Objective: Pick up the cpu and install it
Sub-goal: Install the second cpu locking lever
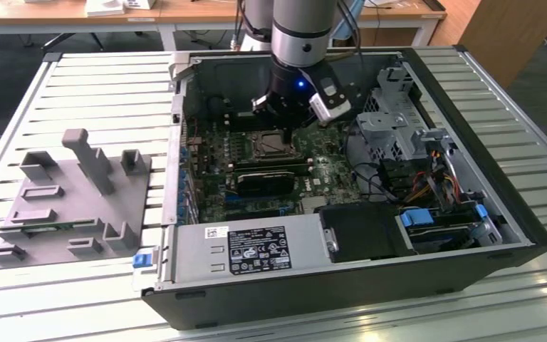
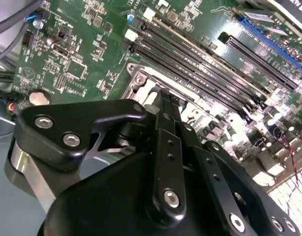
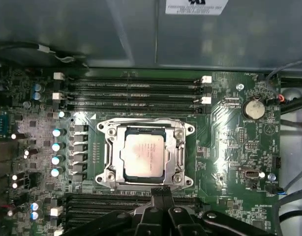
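1. The cpu (image 3: 145, 156) already lies inside the motherboard socket (image 3: 109, 158). In the first wrist view it sits at centre frame, a silvery square with a pale border, flat and level within the metal frame, its edges parallel to the frame's sides.

2. The gripper (image 3: 161, 192) shows at the bottom edge of the first wrist view. Its two dark fingers are pressed together with no gap between them, and nothing is held between them. Their tips end just at the lower edge of the socket frame, beside the cpu and not on it.

3. The relation that matters: in the first wrist view the cpu lies directly up-frame of the fingertips, close by, on the line the fingers point along. Being square, the chip has no long axis; its sides run square to the memory slots (image 3: 134, 91) above it in the frame.

4. In the second wrist view the closed gripper (image 2: 169, 101) reaches towards the socket, part of which shows pale just beyond the tips at centre frame.

5. In the exterior view the arm (image 1: 301, 35) comes down from the top centre into the open computer case (image 1: 350, 281), with the socket (image 1: 270, 144) just below it in the frame. The grey tray (image 1: 40, 206) sits at the left of that frame, close beside the case.

6. Judging by how the chip lies, the placing appears done; whether the socket frame is latched I cannot tell.
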`<state>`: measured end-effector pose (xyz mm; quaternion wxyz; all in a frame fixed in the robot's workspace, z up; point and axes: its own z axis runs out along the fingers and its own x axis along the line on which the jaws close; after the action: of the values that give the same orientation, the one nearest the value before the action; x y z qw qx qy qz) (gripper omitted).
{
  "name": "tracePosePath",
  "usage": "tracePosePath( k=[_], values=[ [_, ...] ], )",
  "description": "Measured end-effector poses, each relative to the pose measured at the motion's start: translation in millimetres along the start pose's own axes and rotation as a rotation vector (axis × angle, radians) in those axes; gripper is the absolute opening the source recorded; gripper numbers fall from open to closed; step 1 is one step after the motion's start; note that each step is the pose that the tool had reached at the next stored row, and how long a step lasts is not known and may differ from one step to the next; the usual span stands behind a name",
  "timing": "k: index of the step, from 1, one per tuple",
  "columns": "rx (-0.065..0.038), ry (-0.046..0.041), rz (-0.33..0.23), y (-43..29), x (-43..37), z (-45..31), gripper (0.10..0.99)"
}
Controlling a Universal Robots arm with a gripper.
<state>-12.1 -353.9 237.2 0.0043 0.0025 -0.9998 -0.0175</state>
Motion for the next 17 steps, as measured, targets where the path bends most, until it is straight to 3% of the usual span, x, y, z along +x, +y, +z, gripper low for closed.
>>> tracePosePath(
  k=[11,14,17],
  values=[
    [0.000,0.0001,0.000,-12.0,12.8,0.8,0.106],
    [0.000,-0.0001,0.000,-12.7,21.1,1.3,0.106],
    [0.000,0.0002,0.000,-12.9,24.1,3.0,0.106]
  ],
)
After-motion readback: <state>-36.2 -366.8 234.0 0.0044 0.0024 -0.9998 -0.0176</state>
